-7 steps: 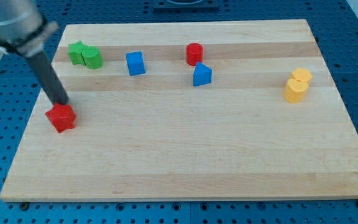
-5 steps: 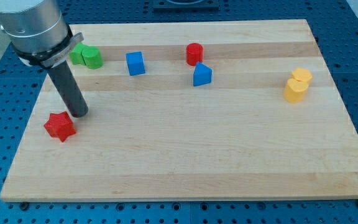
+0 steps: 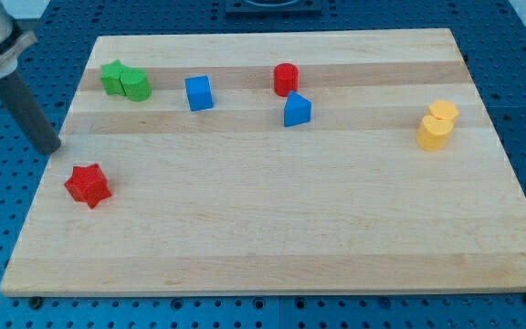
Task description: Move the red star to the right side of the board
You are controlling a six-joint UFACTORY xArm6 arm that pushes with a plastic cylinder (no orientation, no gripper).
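The red star (image 3: 88,185) lies near the left edge of the wooden board (image 3: 272,228), below the board's middle height. My tip (image 3: 49,149) is at the board's left edge, up and to the left of the red star, and apart from it. The dark rod rises from it to the view's top left corner.
A green star (image 3: 112,77) and a green cylinder (image 3: 136,85) touch at the top left. A blue block (image 3: 199,93), a red cylinder (image 3: 286,79) and a blue block (image 3: 297,111) sit along the top. Two yellow blocks (image 3: 436,124) stand at the right.
The tip pushed the red star slightly left and down, swung to its upper right, then moved back left to the board's edge. The star now lies still.
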